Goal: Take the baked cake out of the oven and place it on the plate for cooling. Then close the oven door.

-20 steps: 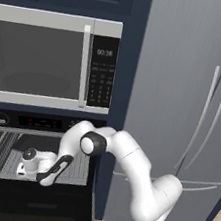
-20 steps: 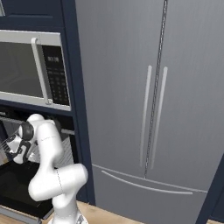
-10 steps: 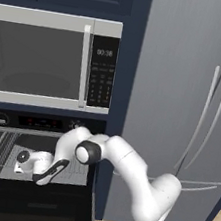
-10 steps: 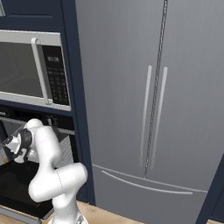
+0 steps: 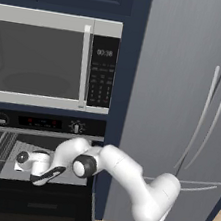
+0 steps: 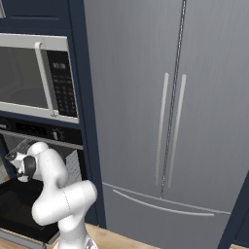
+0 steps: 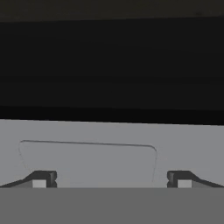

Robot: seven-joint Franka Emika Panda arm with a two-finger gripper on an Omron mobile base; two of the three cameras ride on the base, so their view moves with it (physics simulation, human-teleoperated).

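Black oven (image 5: 45,122) — one, its door (image 5: 30,211) dropped open; my two jaws spread wide, empty, inside it.

The arm (image 5: 123,172) is glossy white, built of rounded, tube-like segments with bulbous elbows. Its joints are marked by pale round caps ringed in black. The hand (image 5: 35,164) is white with a dark underside, ending in small dark fingertips (image 7: 41,178).
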